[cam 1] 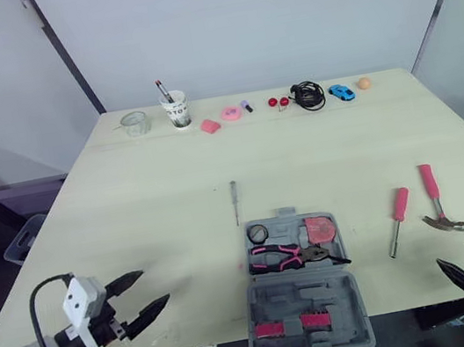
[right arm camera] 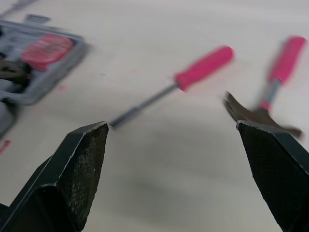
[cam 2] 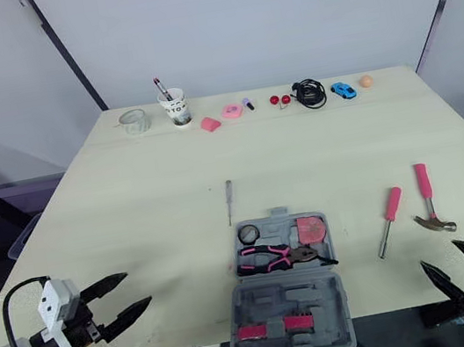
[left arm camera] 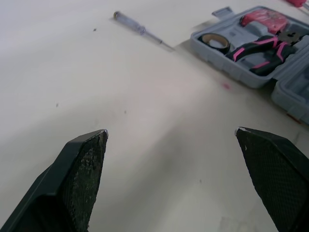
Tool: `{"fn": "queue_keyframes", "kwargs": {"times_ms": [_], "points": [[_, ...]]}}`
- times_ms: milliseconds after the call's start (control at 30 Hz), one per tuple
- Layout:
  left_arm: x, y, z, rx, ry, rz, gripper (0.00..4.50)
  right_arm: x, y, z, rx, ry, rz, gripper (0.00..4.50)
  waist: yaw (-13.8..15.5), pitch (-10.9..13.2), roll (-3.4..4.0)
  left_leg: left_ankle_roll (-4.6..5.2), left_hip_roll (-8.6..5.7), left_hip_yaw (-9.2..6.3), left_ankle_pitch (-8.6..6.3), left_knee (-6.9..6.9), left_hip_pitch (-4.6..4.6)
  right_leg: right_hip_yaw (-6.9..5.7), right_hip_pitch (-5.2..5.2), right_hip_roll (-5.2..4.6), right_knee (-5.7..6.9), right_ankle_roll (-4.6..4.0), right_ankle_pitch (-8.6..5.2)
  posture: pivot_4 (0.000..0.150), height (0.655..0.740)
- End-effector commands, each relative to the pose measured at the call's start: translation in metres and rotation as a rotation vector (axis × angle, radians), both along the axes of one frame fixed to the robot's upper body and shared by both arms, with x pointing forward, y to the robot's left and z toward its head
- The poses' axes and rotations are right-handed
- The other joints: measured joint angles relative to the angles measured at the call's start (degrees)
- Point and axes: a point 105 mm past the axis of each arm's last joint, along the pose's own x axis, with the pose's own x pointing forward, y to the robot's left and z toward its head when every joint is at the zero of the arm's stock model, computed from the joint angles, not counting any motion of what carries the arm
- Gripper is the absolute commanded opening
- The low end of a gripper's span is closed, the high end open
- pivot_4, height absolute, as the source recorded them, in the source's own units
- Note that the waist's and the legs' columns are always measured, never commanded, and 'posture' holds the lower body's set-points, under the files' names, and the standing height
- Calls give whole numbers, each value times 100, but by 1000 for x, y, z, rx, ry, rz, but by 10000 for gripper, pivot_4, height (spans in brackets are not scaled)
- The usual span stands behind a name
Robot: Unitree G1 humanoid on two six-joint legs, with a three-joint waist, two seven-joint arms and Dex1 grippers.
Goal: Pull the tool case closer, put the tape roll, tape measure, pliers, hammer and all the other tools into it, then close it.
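Hovering wide open and empty, my left jaws sit at eight o'clock, right jaws at four; tool case [cam 1: 302, 300] at the desk's [cam 1: 131, 208] six holds pliers [cam 1: 295, 256], while hammer [cam 1: 432, 189] lies at four.

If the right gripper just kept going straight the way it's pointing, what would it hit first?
Probably the pink-handled screwdriver: its shaft lies in line with the open right gripper. The hammer lies just beside it, so depth leaves some doubt.
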Motion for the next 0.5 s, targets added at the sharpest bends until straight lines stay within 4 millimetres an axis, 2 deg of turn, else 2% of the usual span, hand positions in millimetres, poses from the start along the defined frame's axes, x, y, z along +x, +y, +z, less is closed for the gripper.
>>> {"fn": "queue_keyframes", "kwargs": {"times_ms": [33, 200, 400, 500], "points": [[4, -15, 2, 39, 8, -140, 45000, 15, 24, 17, -10, -39, 148, 44664, 1, 0, 0, 0, -1, 0, 0, 0, 0, 0, 0, 1, -1, 0, 0, 1500, 7400], [14, -35, -3, 73, 41, -322, 45000, 33, 49, 22, -65, -12, 356, 44664, 3, 0, -3, 1, -5, 1, 1, 5, 1, 2, 6, 11, 0, 1, 1, 1500, 7400], [23, -56, -9, 114, 56, -493, 45000, 41, 69, 13, -190, 46, 549, 44664, 17, 3, -6, 2, -14, 7, 1, 5, -6, -2, 7, 46, 1, 1, 1, 1500, 7400], [22, -65, -14, 133, 80, -555, 45000, 44, 78, 9, -225, 58, 612, 36906, 16, 3, -8, 2, -11, 8, 1, 5, -8, -2, 7, 54, 2, 1, 1, 1500, 7400]]}}
